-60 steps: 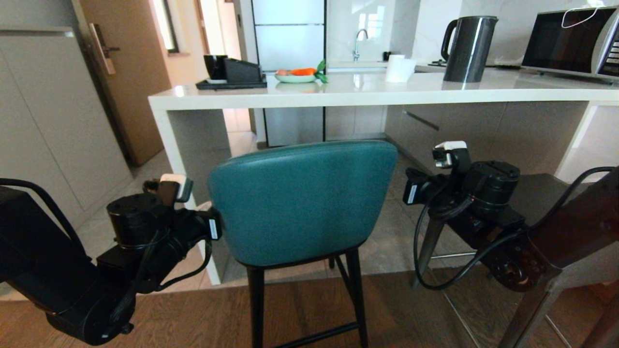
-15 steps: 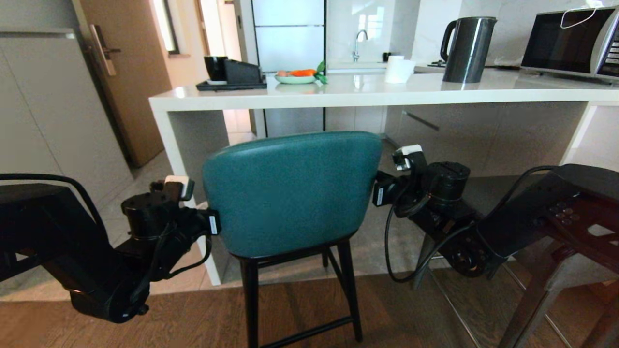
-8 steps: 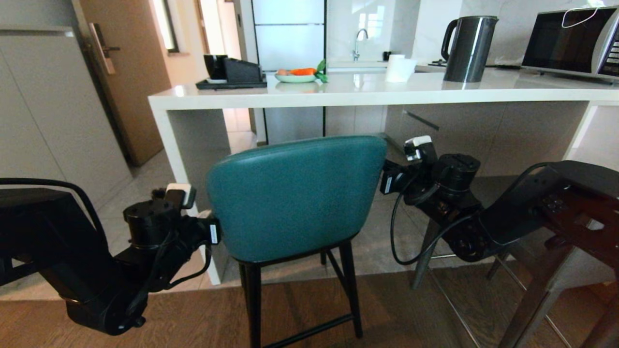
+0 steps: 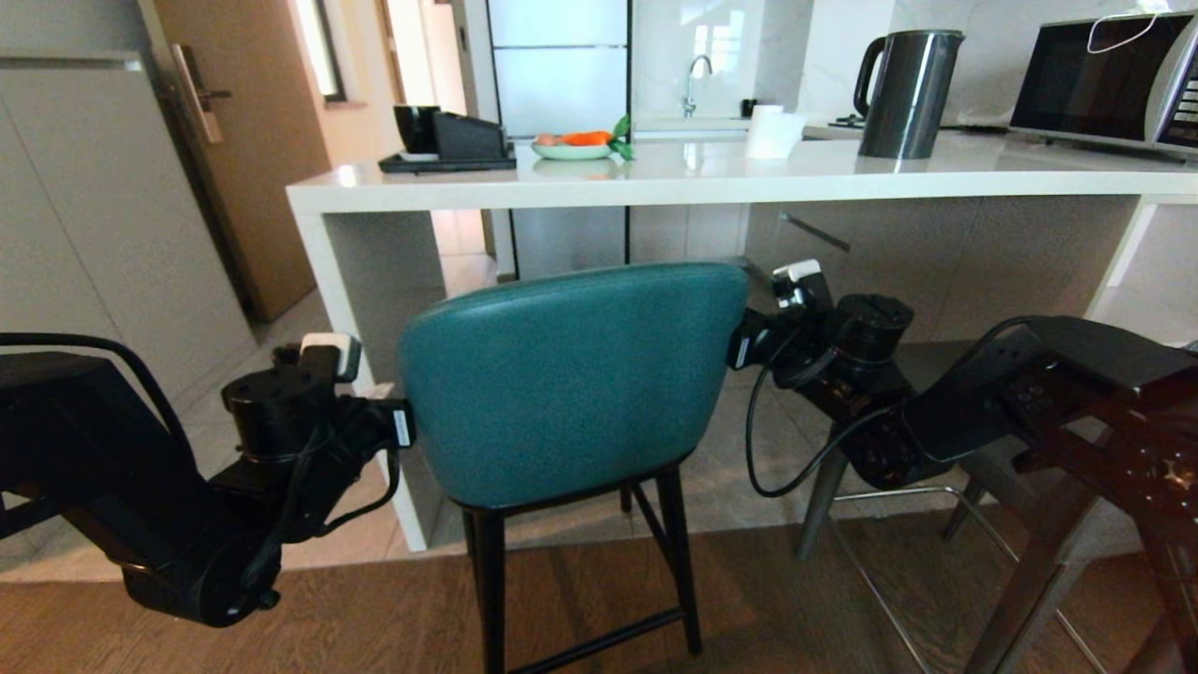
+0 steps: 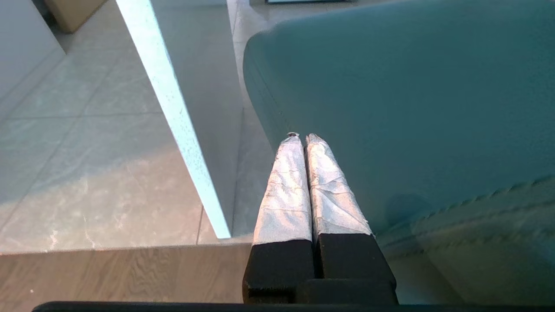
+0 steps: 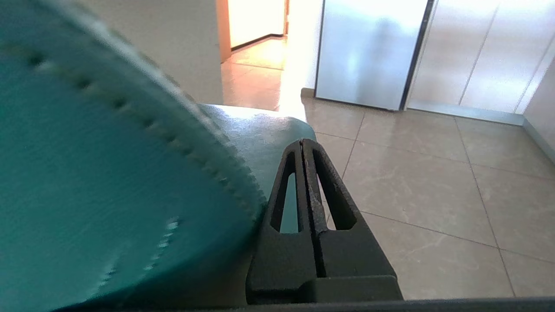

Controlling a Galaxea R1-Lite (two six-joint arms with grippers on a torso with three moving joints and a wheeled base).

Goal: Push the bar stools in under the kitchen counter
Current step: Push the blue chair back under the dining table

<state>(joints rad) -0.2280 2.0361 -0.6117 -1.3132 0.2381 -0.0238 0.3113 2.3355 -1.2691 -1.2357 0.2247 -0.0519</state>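
Head view: both grippers, left (image 4: 404,423) and right (image 4: 737,351), fingers closed empty, are flanking teal stool (image 4: 571,374); bench (image 4: 655,178) lying ahead.

We can read no text, label, brand, number or sign on anything in these three views.

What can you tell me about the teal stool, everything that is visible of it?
The teal stool has a rounded back in smooth teal leather-like material with a stitched seam, on thin black legs joined by low crossbars. It stands upright on the wooden floor, in front of the white kitchen counter, near its slab end leg. The left end effector and right end effector, both shut, sit against the back's two sides.
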